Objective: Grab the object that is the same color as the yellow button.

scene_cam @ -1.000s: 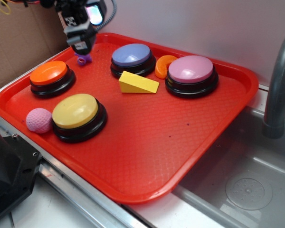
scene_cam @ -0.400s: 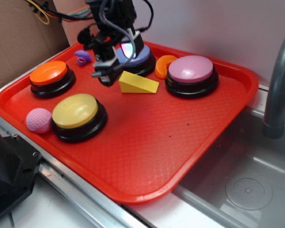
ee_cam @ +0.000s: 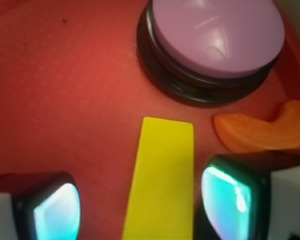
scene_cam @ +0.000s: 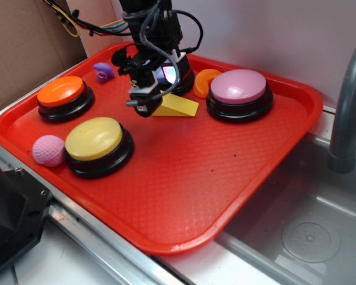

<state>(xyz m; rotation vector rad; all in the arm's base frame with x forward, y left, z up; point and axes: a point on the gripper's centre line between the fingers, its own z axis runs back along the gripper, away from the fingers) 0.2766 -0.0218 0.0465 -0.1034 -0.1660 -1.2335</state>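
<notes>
While jaws straddle yellow wedge spread, red tray sits beside grey sink; cardboard behind.

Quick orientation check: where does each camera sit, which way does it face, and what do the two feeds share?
Exterior: off the red tray's near corner, raised, looking down across it; shows the arm and claw above the yellow wedge.
Wrist: on the claw, looking down; both fingertips straddle the yellow wedge, jaws open.
Shared: wedge, pink button, orange curved piece.
</notes>
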